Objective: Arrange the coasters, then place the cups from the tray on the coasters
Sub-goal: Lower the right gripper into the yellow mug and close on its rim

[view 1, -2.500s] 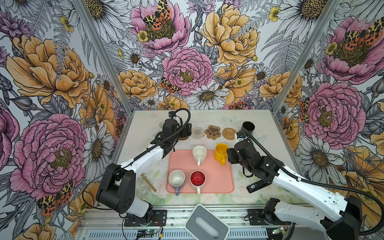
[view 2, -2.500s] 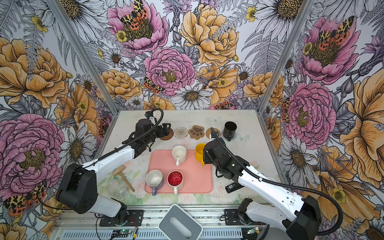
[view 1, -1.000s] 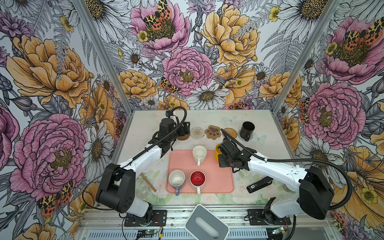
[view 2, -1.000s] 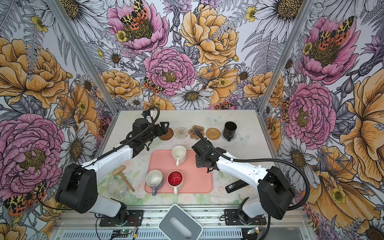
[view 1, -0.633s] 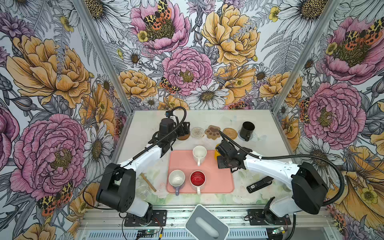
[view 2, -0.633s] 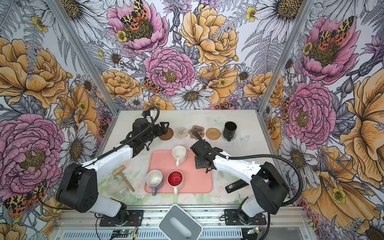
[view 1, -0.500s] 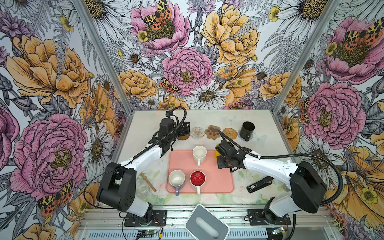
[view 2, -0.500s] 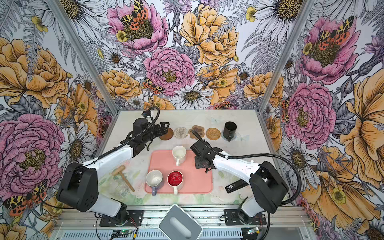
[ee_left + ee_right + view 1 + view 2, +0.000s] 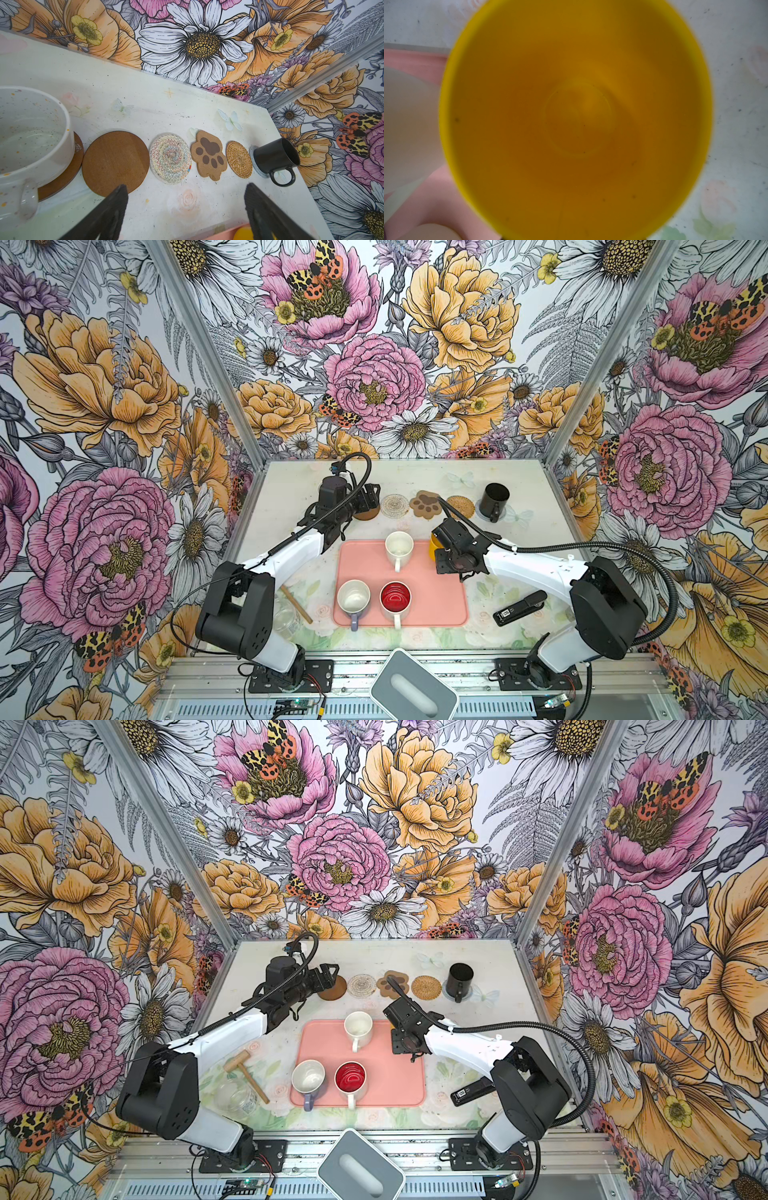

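Note:
Coasters lie in a row at the back: a brown disc [image 9: 115, 162], a whitish woven round [image 9: 170, 159], a paw-print [image 9: 208, 154] and a rattan round [image 9: 239, 159]. A black cup [image 9: 494, 499] stands on the grey-blue coaster [image 9: 254, 164]. A speckled white cup [image 9: 31, 133] sits on another brown disc [image 9: 68, 176]. My left gripper [image 9: 185, 197] is open above the table by the brown disc. My right gripper [image 9: 442, 556] is down over the yellow cup [image 9: 575, 116] at the tray [image 9: 440, 597] edge, its jaws hidden. A white cup [image 9: 399, 547], a lavender cup [image 9: 353, 599] and a red-inside cup [image 9: 395, 599] stand on the tray.
A black stapler [image 9: 519, 608] lies right of the tray. A wooden mallet [image 9: 295, 603] and a clear glass jar [image 9: 286, 616] are on its left. A grey rounded box [image 9: 413, 684] sits at the front edge. The back wall is close behind the coaster row.
My right arm has come down onto the yellow cup and shifted slightly left. The left arm has hardly moved over the last second.

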`<control>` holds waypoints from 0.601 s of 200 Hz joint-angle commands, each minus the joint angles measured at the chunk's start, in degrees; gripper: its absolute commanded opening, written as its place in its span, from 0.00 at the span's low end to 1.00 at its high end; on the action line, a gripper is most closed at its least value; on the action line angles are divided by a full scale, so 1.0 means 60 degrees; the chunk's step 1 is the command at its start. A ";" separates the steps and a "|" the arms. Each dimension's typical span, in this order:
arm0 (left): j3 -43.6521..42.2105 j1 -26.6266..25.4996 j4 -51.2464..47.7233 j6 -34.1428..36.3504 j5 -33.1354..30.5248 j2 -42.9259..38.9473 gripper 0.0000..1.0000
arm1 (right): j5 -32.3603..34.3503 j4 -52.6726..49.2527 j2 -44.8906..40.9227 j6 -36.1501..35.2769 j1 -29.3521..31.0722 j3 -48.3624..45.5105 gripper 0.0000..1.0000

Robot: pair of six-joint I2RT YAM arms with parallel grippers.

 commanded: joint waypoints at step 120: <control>0.0022 0.0179 0.0304 -0.0190 0.0424 0.0210 0.90 | -0.0180 0.0368 0.0377 -0.0089 -0.0271 0.0468 0.44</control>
